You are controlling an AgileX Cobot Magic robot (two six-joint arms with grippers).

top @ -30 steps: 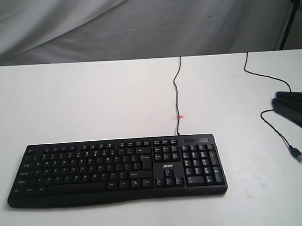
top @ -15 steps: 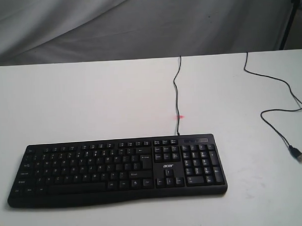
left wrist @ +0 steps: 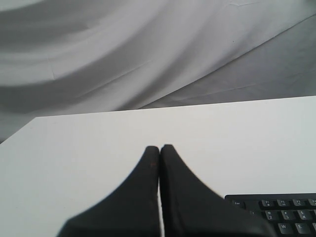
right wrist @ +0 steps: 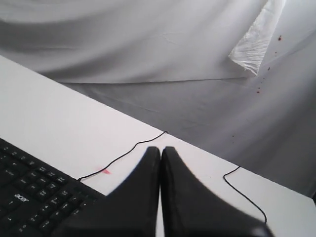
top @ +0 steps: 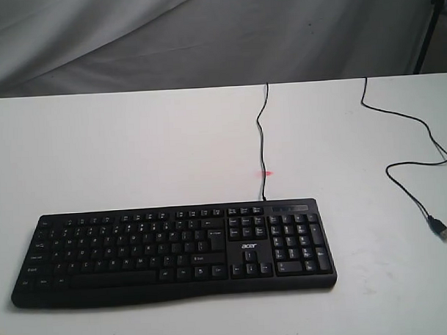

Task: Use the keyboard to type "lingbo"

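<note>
Left claw (left wrist: 159, 148) and right claw (right wrist: 160, 149) both pinched closed, held off the keyboard (top: 175, 250).
A second ago the right claw's dark fingers showed at the right edge of the exterior view, over the loose USB cable (top: 415, 183). Now they have drawn out of that view, and only the white table (top: 134, 141) and the cables remain around the keyboard. Each claw's fingers press together with no gap and nothing between them. The keyboard lies flat below and ahead of both claws. Its Esc corner is near the left claw, and its acer logo (right wrist: 20, 198) end is near the right claw. Neither claw touches a key. Judged from this, no letter of "lingbo" is being pressed, and the next press needs an arm brought back over the letter rows.
</note>
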